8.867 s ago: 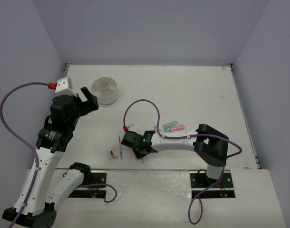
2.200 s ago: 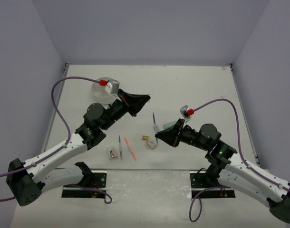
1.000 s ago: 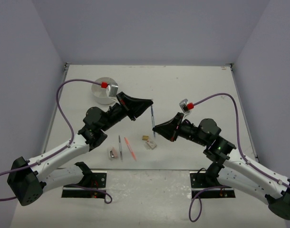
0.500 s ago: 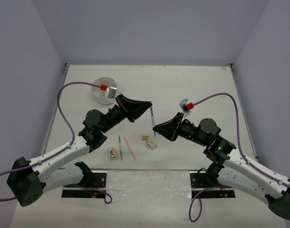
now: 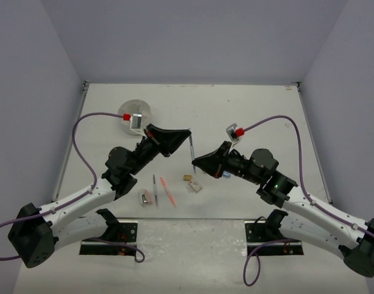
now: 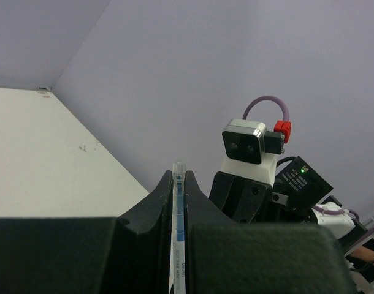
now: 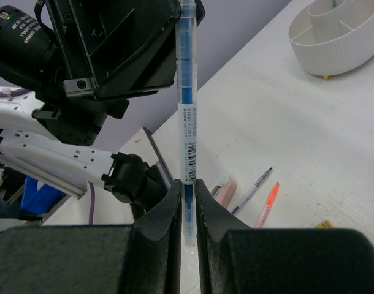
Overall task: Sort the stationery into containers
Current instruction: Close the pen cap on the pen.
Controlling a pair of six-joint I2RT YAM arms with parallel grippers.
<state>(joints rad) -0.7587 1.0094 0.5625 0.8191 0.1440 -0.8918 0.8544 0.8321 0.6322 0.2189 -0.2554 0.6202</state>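
While both arms meet above the white table [image 7: 309,135], the slim clear-and-blue plastic pen [image 7: 187,104] is held in the air between them. The left gripper [image 6: 178,180] is closed tight on one end and the right gripper [image 7: 186,187] is clamped on the other. The round white divided dish [image 7: 334,54] sits well apart, toward the far left. On the table below lie a thin grey pen [image 7: 251,191], an orange pen [image 7: 268,205] just beside it, and a small pink sharpener [image 7: 225,188] nearby

Off-white flat table [image 5: 254,110], round white divided dish [image 5: 138,104] far left, thin grey pen [image 5: 154,189] beside thin orange pen [image 5: 168,191] near the front, pinkish sharpener [image 5: 146,197] just left, small tan eraser [image 5: 187,178] and pale eraser [image 5: 196,187] right.
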